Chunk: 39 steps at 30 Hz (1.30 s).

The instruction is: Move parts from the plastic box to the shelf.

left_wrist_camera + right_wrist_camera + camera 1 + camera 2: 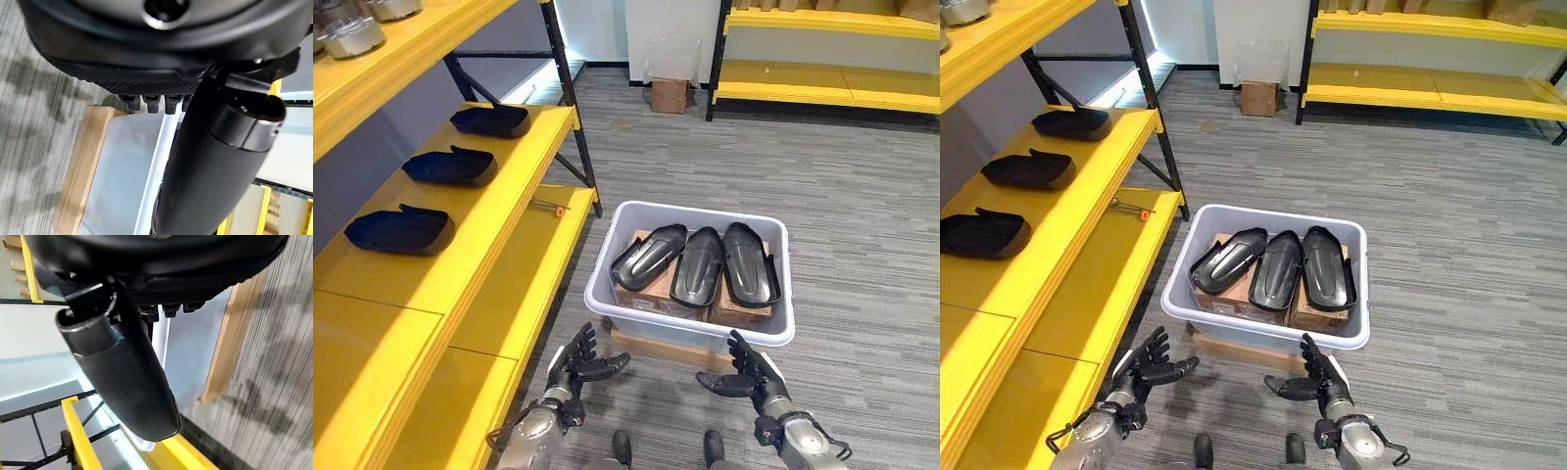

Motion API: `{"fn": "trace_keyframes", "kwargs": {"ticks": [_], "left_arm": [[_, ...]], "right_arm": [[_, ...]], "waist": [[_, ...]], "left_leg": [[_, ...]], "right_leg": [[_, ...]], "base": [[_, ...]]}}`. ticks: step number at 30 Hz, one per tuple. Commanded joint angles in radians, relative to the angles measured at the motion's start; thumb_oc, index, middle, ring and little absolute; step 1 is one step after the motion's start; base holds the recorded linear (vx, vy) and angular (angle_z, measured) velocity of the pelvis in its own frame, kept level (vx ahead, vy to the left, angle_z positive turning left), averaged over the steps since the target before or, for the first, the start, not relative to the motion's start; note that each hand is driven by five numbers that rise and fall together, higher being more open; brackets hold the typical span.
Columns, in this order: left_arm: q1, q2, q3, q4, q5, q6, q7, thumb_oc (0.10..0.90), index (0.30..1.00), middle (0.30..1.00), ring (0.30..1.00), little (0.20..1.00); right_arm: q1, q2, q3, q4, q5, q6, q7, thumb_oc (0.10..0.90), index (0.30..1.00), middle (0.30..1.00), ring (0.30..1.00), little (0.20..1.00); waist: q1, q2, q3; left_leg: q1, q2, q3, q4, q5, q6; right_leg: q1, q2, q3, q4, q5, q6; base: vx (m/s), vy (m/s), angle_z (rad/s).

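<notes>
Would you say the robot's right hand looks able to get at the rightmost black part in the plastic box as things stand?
Probably yes. The right hand is open, holds nothing and hovers just before the plastic box's near rim. The rightmost black part lies uncovered on top of cardboard boxes, so only the rim is between them.

Floor: grey carpet [862,196] with a fine striped weave, covering the whole visible area. Upper centre of the frame: a white wall [592,29] with a dark base strip. A small cardboard box [669,95] stands on the floor against it. Upper right: a yellow rack [822,88] on dark posts. A bright band of light lies on the floor at upper left of centre.
</notes>
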Motion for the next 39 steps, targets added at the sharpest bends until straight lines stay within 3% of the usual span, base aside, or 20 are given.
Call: {"fn": "trace_keyframes", "kwargs": {"ticks": [1,10,24,30,36,39], "left_arm": [[-0.029,0.004,0.005,-0.097,0.001,-0.097,-0.011,0.9,1.0,1.0,1.0,1.0],[-0.022,0.009,0.005,-0.097,0.003,-0.096,-0.016,0.9,1.0,1.0,1.0,1.0],[-0.002,0.006,0.026,-0.095,0.007,-0.089,-0.01,0.9,1.0,1.0,1.0,1.0],[0.009,0.004,0.039,-0.098,0.013,-0.083,-0.016,0.9,1.0,1.0,1.0,1.0],[0.013,0.007,0.039,-0.102,0.024,-0.077,-0.038,0.9,1.0,1.0,1.0,1.0],[-0.004,0.022,0.032,-0.115,0.023,-0.074,-0.053,0.9,1.0,1.0,1.0,1.0]], "right_arm": [[-0.053,-0.041,-0.021,-0.065,-0.003,-0.07,0.003,0.9,1.0,1.0,1.0,1.0],[-0.04,-0.034,-0.013,-0.073,0.0,-0.065,0.014,0.9,1.0,1.0,1.0,1.0],[-0.035,-0.059,-0.03,-0.129,-0.042,-0.075,-0.01,0.9,1.0,1.0,1.0,1.0],[-0.031,-0.067,-0.083,-0.197,0.003,-0.095,-0.014,0.9,1.0,1.0,1.0,1.0],[-0.065,-0.135,-0.182,-0.334,-0.053,-0.128,-0.04,0.9,1.0,1.0,1.0,1.0],[-0.116,-0.207,-0.26,-0.344,-0.159,-0.129,-0.095,0.9,1.0,1.0,1.0,1.0]], "waist": [[0.015,-0.021,-0.074],[0.008,-0.032,-0.086],[0.008,-0.034,-0.091],[0.006,-0.035,-0.088],[0.006,-0.042,-0.075],[0.015,-0.049,-0.045]], "left_leg": [[-0.001,0.085,-0.023,0.004,-0.037,-0.062],[0.024,0.073,0.001,-0.007,-0.057,-0.055],[0.022,0.082,-0.022,-0.007,-0.056,-0.067],[0.017,0.084,-0.023,-0.007,-0.055,-0.069],[-0.011,0.088,-0.021,-0.007,-0.049,-0.07],[-0.063,0.093,-0.033,-0.007,-0.033,-0.071]], "right_leg": [[0.1,-0.023,-0.002,0.038,-0.069,0.055],[0.091,-0.039,0.011,0.026,-0.026,0.079],[0.114,-0.039,-0.035,-0.011,-0.036,0.068],[0.112,-0.039,-0.039,-0.021,-0.032,0.069],[0.085,-0.038,-0.035,-0.03,-0.025,0.072],[0.047,-0.037,-0.044,-0.035,-0.017,0.07]], "base": [[0.08,0.136,-0.28],[0.04,0.034,-0.17],[0.01,-0.01,0.05],[0.0,-0.001,0.01],[-0.02,-0.01,0.0],[-0.1,-0.033,0.04]]}}
